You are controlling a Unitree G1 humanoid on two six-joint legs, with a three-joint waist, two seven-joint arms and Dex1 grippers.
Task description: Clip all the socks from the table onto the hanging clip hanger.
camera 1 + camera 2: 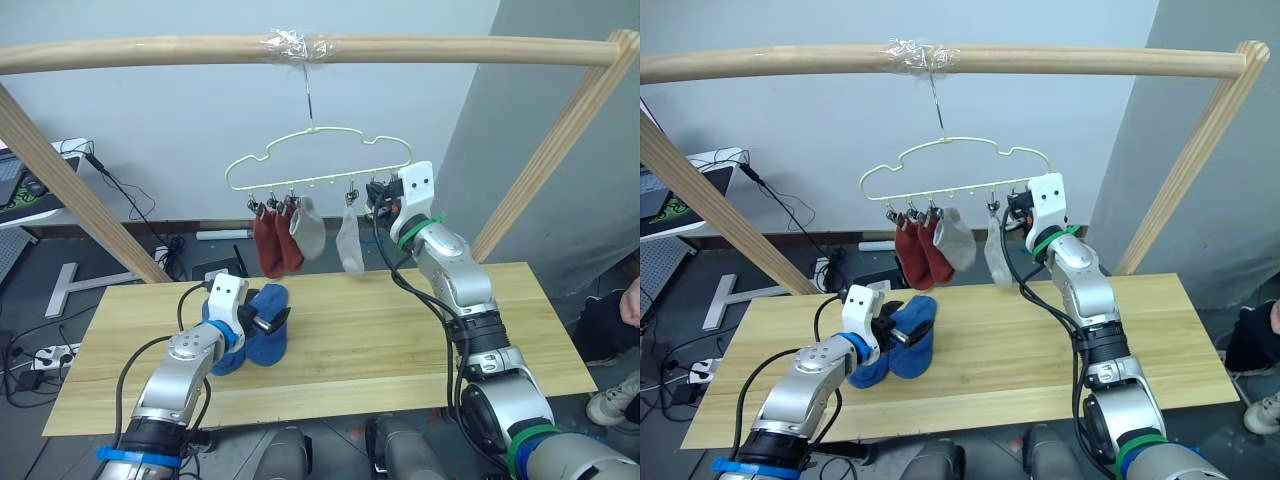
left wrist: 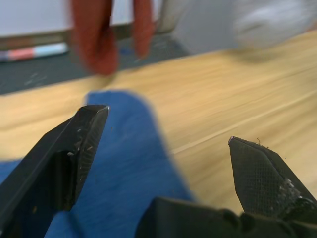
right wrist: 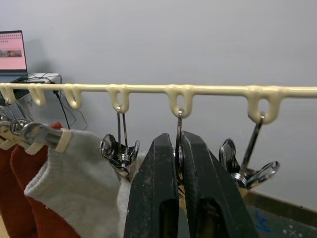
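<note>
Progress, as we judge it, is four of six. Largest first: our long light wood plank table (image 1: 420, 330) fills the lower frame, two soft blue ankle socks (image 1: 265, 330) lying on it at lower left. Top centre, the thin pale yellow-green wire clip hanger (image 1: 318, 160) carries two rust red socks (image 1: 274, 240) and two light grey socks (image 1: 330, 235). Our left gripper (image 2: 166, 148) straddles a blue sock, jaws wide, holding nothing. Our right gripper (image 3: 179, 188) pinches a small metal clip (image 3: 178, 153), another (image 3: 247, 168) beside it empty.

Pale wall (image 1: 180, 130) behind; dark floor (image 1: 40, 290) with cables, what may be a monitor (image 1: 15, 180) at left
</note>
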